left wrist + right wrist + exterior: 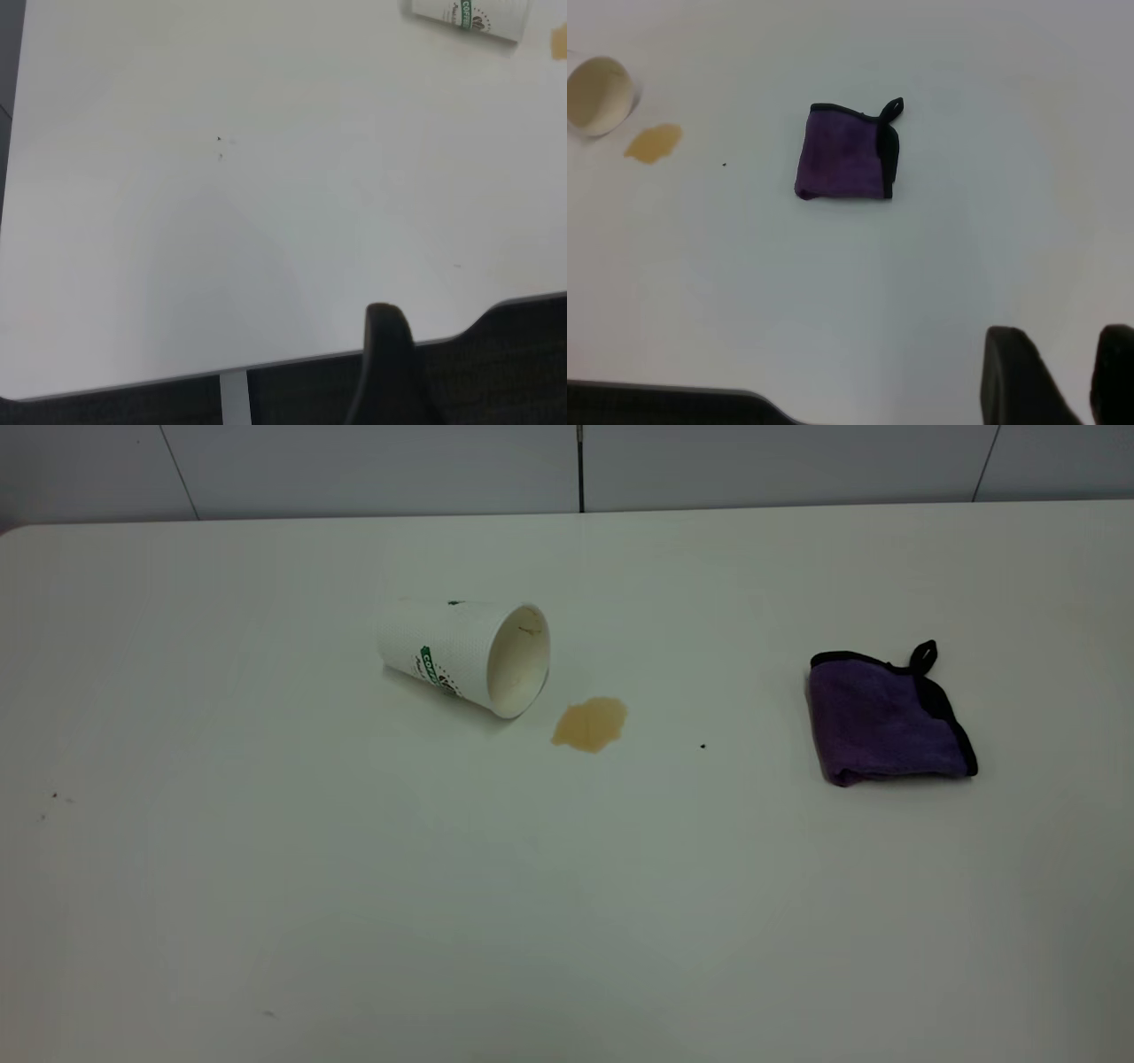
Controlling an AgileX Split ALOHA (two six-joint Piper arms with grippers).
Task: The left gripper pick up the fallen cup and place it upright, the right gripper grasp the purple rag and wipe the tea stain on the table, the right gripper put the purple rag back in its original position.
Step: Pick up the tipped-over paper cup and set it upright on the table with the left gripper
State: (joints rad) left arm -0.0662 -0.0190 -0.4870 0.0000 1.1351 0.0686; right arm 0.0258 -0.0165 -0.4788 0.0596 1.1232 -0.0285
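The cup (462, 655) is white with a green lettered banner and a cream, tan-streaked inside, the tea stain (590, 724) a tan-brown blotch, the purple rag (889, 718) deep purple – black along its edging and corner loop – all on a plain white surface (354, 886)

**Wide open table, three things in the way**

The paper cup (465, 655) lies on its side on the table (266, 886), mouth toward the tea stain (590, 723) just beside its rim. Right of the cup, past a tiny black speck (702, 746), the folded purple rag (886, 717) sits well apart. Bare tabletop all around the cup: near side, far side, left.
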